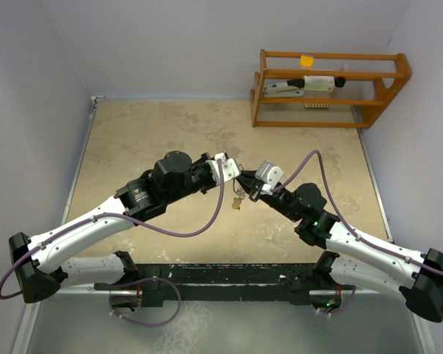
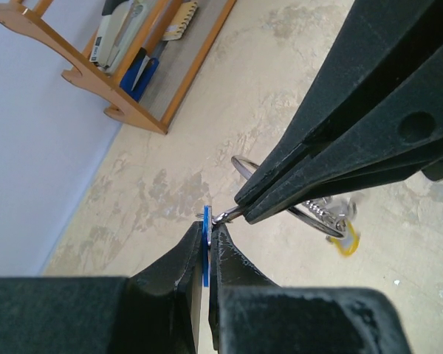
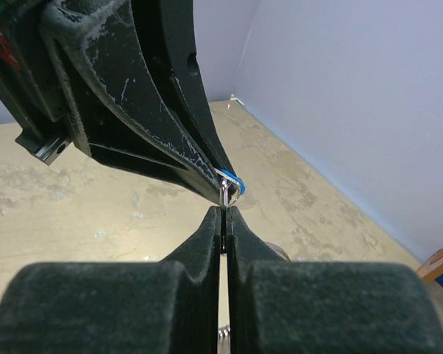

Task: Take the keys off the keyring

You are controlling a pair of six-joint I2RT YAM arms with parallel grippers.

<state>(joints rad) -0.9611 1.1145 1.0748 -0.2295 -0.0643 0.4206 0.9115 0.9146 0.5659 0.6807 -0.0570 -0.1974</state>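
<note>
Bright, even light; wrist-view foregrounds slightly soft.

The table (image 1: 155, 140) was mottled beige with paler blotches, the walls (image 1: 170, 44) pale lavender-grey, the rack (image 1: 354, 56) orange-brown wood. The arms (image 1: 81, 228) were white with black joints and purple cables (image 1: 184, 232). The left gripper (image 2: 207, 243) and the right gripper (image 2: 242, 209) were black, scuffed whitish. The keyring (image 2: 319, 226) was silver, with a blue key head (image 2: 205, 221) and a yellow-orange key head (image 2: 345, 243).

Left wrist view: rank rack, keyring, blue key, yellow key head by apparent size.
1. rack, largest in frame, though farthest away
2. keyring
3. yellow key head and blue key: both tiny. The blue key shows edge-on and partly hidden, so I won't rank these two.
</note>
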